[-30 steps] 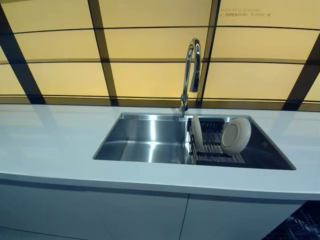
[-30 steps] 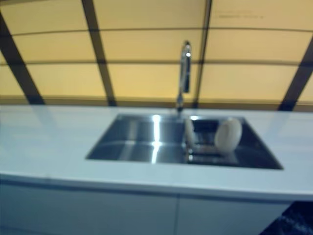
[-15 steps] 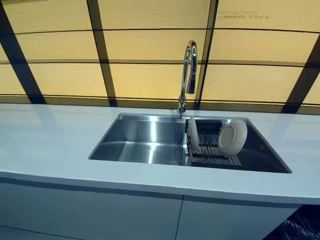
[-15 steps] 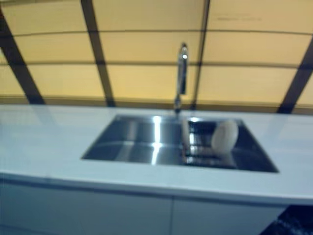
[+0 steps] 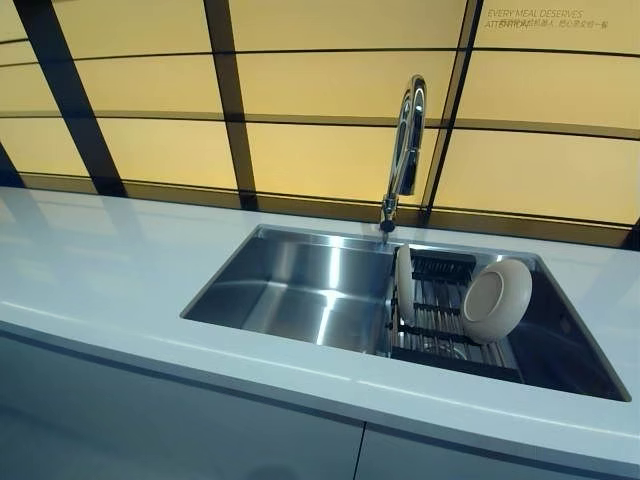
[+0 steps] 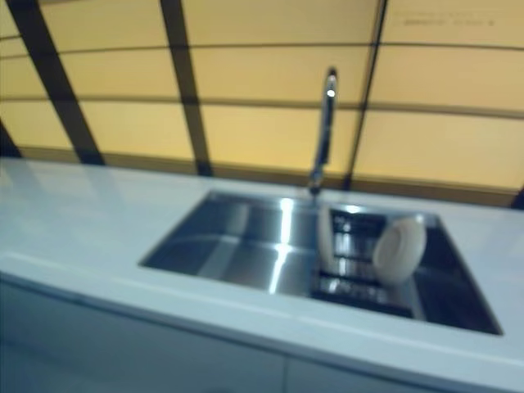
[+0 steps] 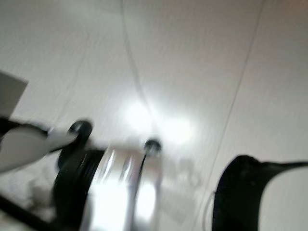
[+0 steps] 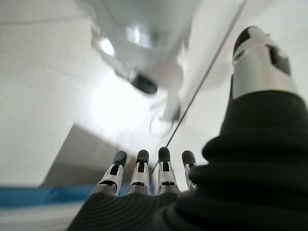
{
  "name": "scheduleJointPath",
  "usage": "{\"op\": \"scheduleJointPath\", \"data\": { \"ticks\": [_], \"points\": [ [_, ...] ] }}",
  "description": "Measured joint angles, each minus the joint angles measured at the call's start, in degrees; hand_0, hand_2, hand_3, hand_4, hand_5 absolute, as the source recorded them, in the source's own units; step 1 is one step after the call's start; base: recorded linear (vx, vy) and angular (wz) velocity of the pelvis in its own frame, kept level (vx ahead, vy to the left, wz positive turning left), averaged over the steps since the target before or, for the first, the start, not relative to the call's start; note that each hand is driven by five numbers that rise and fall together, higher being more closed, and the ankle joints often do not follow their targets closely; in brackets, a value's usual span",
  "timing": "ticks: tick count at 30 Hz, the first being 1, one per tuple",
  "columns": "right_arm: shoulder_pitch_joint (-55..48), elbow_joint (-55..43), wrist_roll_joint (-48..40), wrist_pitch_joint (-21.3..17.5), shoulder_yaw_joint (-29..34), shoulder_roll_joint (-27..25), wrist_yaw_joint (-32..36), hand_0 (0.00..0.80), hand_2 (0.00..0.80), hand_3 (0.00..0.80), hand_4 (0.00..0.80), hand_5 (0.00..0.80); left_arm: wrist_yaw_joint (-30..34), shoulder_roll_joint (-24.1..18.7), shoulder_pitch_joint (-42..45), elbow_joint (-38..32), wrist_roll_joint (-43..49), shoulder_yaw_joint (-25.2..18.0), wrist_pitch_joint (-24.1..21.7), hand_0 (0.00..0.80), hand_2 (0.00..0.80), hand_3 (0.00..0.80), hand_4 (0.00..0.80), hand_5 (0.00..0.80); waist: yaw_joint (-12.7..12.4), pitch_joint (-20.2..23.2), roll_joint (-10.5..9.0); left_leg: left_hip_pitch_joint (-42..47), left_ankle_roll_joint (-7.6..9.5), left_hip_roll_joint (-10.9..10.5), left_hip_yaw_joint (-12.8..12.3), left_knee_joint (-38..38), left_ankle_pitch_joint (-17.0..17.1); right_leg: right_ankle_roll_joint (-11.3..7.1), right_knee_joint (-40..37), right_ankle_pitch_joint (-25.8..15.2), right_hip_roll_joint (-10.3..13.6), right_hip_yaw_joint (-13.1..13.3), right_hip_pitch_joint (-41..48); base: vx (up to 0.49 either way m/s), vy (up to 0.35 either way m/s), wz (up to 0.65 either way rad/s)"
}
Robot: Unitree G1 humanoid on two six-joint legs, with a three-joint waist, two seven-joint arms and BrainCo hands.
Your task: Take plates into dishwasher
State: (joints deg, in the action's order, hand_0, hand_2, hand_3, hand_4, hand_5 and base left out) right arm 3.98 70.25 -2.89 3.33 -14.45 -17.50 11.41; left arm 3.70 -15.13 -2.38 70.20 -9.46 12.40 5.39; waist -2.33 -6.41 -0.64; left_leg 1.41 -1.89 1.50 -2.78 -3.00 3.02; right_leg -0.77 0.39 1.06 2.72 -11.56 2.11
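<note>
We've got two cream plates (image 5: 497,299) on edge in the rack (image 5: 440,325) at the sink's (image 5: 300,290) 3 o'clock side. Our right hand (image 8: 144,175) hangs empty, fingers straight; the left hand is empty too. Wall lettering's there, small but readable.

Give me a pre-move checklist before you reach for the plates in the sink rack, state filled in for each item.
1. Two beige round plates standing on edge in the dark wire rack: ok.
2. Rack sits in the right part of the stainless steel sink: ok.
3. Right hand free, fingers straight, holding nothing: ok.
4. Left hand free: ok.
5. Chrome tap stands behind the rack, apart from the plates: ok.
6. Dishwasher open and ready: cannot tell, not visible.
</note>
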Motion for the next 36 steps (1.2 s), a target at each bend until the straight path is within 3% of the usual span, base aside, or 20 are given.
{"op": "scheduleJointPath", "data": {
  "ticks": [3,10,11,13,15,21,29,36],
  "points": [
    [0.29,-5.56,-0.01,-2.74,-1.33,-0.18,5.90,0.000,0.000,0.000,0.000,0.000,0.31,-1.34,0.01,-2.08,1.30,0.14,0.65,0.000,0.000,0.000,0.000,0.000,-0.04,-0.01,-0.40,0.17,0.05,-0.03,0.01,-0.43,0.04,-0.05,-1.34,-0.52,-0.14,-0.08,0.66,0.004,-0.041,0.02],
    [0.20,-16.00,1.08,-5.26,-6.04,-3.15,16.30,0.000,0.000,0.000,0.000,0.000,1.08,-3.71,1.17,-6.04,1.94,-0.08,2.77,0.000,0.000,0.000,0.000,0.000,-0.06,-0.41,-1.06,0.21,-0.21,0.20,-0.02,-0.91,0.15,0.09,-3.74,-1.47,-0.60,-0.31,1.63,0.005,-0.057,0.01],
    [-1.57,-28.39,0.76,-3.98,-8.08,-8.00,23.49,0.000,0.000,0.000,0.000,0.000,1.42,-4.27,2.06,-7.68,1.98,-0.18,3.39,0.000,0.000,0.000,0.000,0.000,-0.05,-0.74,-1.47,0.08,-0.24,0.19,-0.05,-1.91,0.44,-0.31,-4.95,-1.98,-0.69,-0.48,1.73,0.033,-0.026,0.01],
    [-1.80,-37.16,-1.73,-2.93,-7.99,-11.69,29.56,0.000,0.000,0.000,0.000,0.000,1.76,-5.04,2.72,-8.12,2.00,-0.16,4.08,0.000,0.000,0.000,0.000,0.000,0.22,-1.19,-2.28,0.31,-0.24,0.12,-0.14,-1.85,0.51,0.02,-5.22,-2.51,-0.68,-0.51,2.10,0.061,-0.007,0.01],
    [-1.85,-44.27,-7.60,0.81,-7.96,-14.71,35.47,0.000,0.000,0.000,0.000,0.000,2.11,-5.63,3.37,-8.13,2.00,-0.19,3.96,0.000,0.000,0.000,0.000,0.000,0.19,-1.55,-3.08,1.05,-0.22,-0.01,-0.18,-1.88,0.51,-0.03,-5.22,-2.48,-0.55,-0.47,2.84,0.055,0.028,0.00],
    [-1.31,-58.43,-19.36,8.97,-7.20,-15.24,44.55,0.000,0.000,0.000,0.000,0.000,2.20,-6.15,4.74,-7.93,2.00,-0.20,3.10,0.000,0.000,0.000,0.000,0.000,1.55,-1.90,-3.66,1.22,-0.08,-0.11,-0.43,-2.03,0.59,-0.21,-5.23,-2.61,-0.43,-0.03,2.79,0.037,0.031,-0.02],
    [-0.55,-65.86,-30.40,17.90,-7.19,-14.52,46.88,0.000,0.000,0.000,0.000,0.000,2.14,-5.45,5.50,-6.38,2.00,-0.16,0.44,0.000,0.000,0.000,0.000,0.000,1.61,-1.61,-3.24,2.22,-0.12,0.06,-1.78,-2.14,0.49,-0.43,-5.25,-2.62,-0.53,1.12,3.21,0.023,0.030,-0.08],
    [0.49,-67.74,-35.08,22.29,-7.21,-13.92,45.54,0.000,0.000,0.000,0.000,0.000,2.12,-4.80,6.10,-5.73,2.00,-0.14,-0.34,0.000,0.000,0.000,0.000,0.000,1.68,0.02,-2.96,2.88,-0.06,0.08,-2.30,-2.15,0.39,-0.42,-5.25,-2.72,-0.54,1.77,3.50,0.003,0.017,-0.04]
  ]
}}
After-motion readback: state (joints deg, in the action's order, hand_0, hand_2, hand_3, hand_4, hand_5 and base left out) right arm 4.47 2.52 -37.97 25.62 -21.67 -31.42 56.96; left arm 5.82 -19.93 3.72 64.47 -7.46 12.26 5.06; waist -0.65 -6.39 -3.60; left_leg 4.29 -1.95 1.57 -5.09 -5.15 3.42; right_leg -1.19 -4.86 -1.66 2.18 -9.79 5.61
